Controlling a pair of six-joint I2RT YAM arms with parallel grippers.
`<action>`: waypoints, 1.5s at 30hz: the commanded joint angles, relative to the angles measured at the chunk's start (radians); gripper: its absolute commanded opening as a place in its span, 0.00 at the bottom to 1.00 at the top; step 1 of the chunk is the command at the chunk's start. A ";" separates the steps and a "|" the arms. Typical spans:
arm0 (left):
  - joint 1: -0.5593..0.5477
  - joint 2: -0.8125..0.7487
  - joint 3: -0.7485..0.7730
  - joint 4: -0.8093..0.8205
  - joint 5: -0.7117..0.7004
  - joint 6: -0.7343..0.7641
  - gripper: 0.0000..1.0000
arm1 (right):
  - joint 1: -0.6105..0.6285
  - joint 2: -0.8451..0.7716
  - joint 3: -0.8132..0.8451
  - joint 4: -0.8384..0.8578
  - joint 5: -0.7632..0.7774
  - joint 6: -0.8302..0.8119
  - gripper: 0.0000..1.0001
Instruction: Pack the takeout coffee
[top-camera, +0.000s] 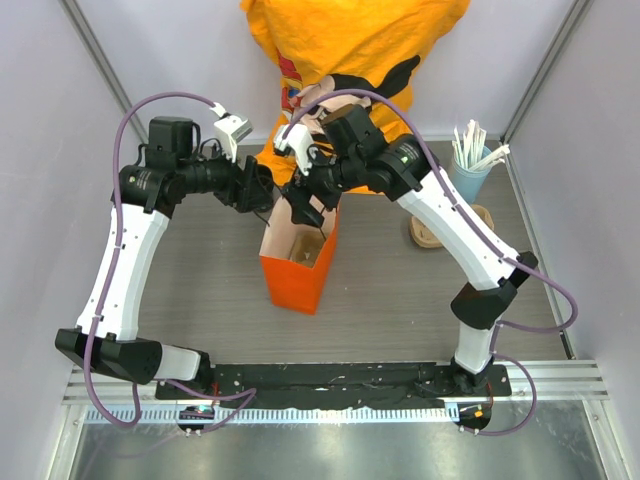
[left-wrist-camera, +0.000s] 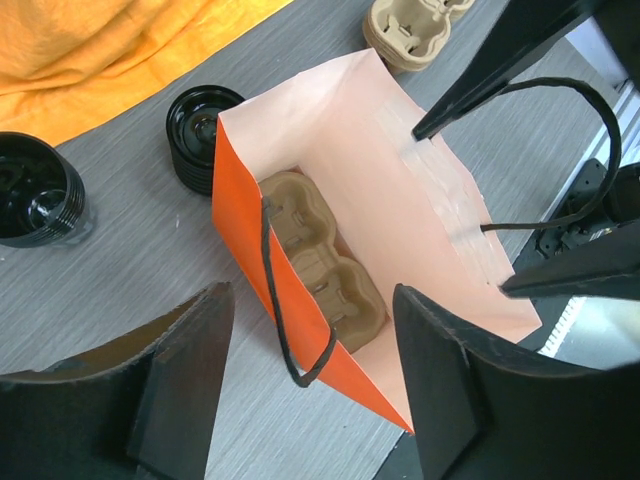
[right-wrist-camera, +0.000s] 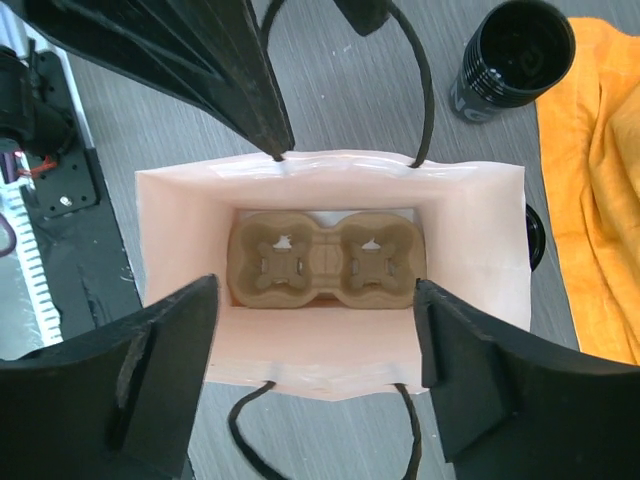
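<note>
The takeout coffee shows in no view. An orange paper bag (top-camera: 298, 268) stands open mid-table, with a brown pulp cup carrier (right-wrist-camera: 325, 262) lying on its bottom. My left gripper (left-wrist-camera: 315, 385) hangs open over the bag's left rim, with a black cord handle (left-wrist-camera: 290, 330) and the bag's corner between its fingers, untouched. My right gripper (right-wrist-camera: 315, 370) is open above the opposite rim, nothing in it. From above, the left gripper (top-camera: 268, 192) and the right gripper (top-camera: 303, 208) meet over the bag's mouth.
A black cup with white print (right-wrist-camera: 510, 60) and a short black round stack (left-wrist-camera: 200, 135) stand beside the bag. Orange cloth (top-camera: 350, 50) lies at the back. A blue cup of sticks (top-camera: 470, 165) and spare pulp carriers (top-camera: 428, 232) are on the right.
</note>
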 joint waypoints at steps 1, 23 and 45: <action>-0.003 -0.029 0.014 0.018 0.017 0.010 0.73 | -0.003 -0.095 0.066 0.032 -0.022 -0.010 0.88; -0.003 -0.042 0.053 -0.018 0.052 0.039 1.00 | -0.114 -0.250 -0.052 0.023 -0.123 -0.024 1.00; -0.005 -0.046 0.053 -0.031 0.034 0.057 0.86 | -0.117 -0.246 -0.224 0.168 0.091 -0.223 0.97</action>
